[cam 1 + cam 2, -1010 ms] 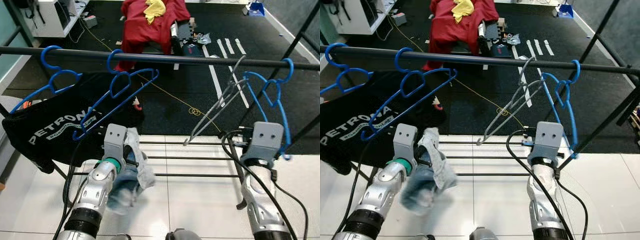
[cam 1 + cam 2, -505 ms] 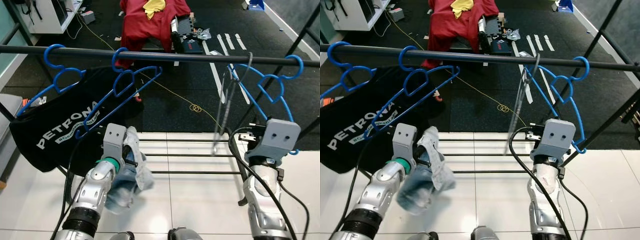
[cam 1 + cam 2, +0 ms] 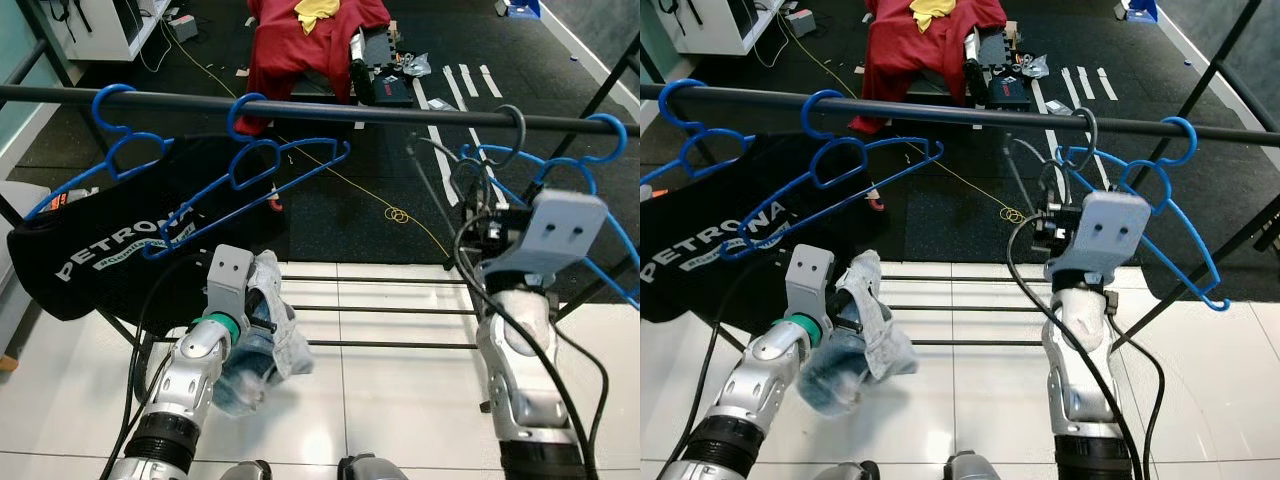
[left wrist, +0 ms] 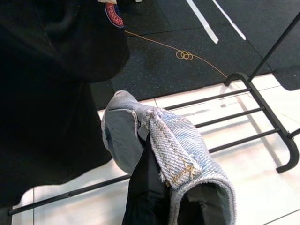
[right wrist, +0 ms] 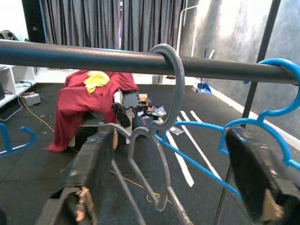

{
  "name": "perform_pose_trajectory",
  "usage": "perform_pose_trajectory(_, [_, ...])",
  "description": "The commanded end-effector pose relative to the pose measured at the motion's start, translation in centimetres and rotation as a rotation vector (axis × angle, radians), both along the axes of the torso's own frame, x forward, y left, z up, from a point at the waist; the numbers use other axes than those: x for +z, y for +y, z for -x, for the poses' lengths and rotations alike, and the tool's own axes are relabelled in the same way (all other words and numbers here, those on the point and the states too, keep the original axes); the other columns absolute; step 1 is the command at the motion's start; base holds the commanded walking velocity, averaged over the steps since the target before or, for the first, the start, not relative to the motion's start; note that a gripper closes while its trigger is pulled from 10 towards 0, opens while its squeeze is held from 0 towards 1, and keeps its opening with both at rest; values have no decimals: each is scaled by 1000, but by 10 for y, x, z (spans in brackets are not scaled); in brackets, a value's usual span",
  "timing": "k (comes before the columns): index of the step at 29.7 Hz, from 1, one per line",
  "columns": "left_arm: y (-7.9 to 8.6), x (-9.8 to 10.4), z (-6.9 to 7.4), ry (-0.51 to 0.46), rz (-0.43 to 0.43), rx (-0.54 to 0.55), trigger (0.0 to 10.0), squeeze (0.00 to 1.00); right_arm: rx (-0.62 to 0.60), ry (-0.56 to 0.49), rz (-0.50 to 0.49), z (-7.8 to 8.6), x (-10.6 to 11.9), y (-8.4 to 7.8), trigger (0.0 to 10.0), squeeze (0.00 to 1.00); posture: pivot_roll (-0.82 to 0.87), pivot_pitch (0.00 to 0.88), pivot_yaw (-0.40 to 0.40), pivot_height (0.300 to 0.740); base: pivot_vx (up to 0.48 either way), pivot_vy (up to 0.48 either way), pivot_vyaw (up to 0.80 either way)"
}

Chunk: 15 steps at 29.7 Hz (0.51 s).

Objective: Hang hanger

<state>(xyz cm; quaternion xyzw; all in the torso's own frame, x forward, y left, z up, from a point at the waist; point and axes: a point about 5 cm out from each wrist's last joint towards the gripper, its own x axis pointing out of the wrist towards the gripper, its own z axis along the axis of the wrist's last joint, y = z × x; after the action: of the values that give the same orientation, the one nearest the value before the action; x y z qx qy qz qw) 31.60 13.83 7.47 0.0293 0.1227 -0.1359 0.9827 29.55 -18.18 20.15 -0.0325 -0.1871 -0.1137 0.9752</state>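
A grey hanger (image 5: 165, 140) has its hook (image 3: 510, 122) over the black rail (image 3: 300, 108). My right gripper (image 5: 168, 187) is raised just below the rail, open. Its wide-spread fingers (image 5: 89, 173) stand on either side of the hanger's neck without touching it. In the head views the right gripper (image 3: 484, 222) sits behind its wrist mount. My left gripper (image 3: 258, 325) is low on the left, shut on a bundle of pale blue denim cloth (image 4: 164, 150).
Along the rail hang a blue hanger carrying a black printed T-shirt (image 3: 110, 240), an empty blue hanger (image 3: 250, 170), and another blue hanger (image 3: 590, 160) right of the grey one. The rack's low bars (image 3: 380, 312) cross the white floor. A red cloth (image 3: 300, 40) lies beyond.
My right arm has risen from below the rail up to the grey hanger's neck. The grey hanger has swung from a slant to face the gripper. The left arm holds still.
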Motion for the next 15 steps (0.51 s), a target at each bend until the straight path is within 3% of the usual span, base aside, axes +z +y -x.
perform_pose_trajectory(1, [-3,5,-2,-18,6,-17,10000,0,-48,74,19,-5,-1,-15,10000,0,-82,81,35,740,0,0,0])
perform_pose_trajectory(7, [-3,4,-1,-15,7,-21,10000,0,-50,183,18,-13,-1,-40,10000,0,-87,77,31,740,0,0,0])
perform_pose_trajectory(15, [-4,3,0,-11,8,-25,10000,0,14,293,26,-18,-6,-52,10000,0,-93,75,29,740,0,0,0])
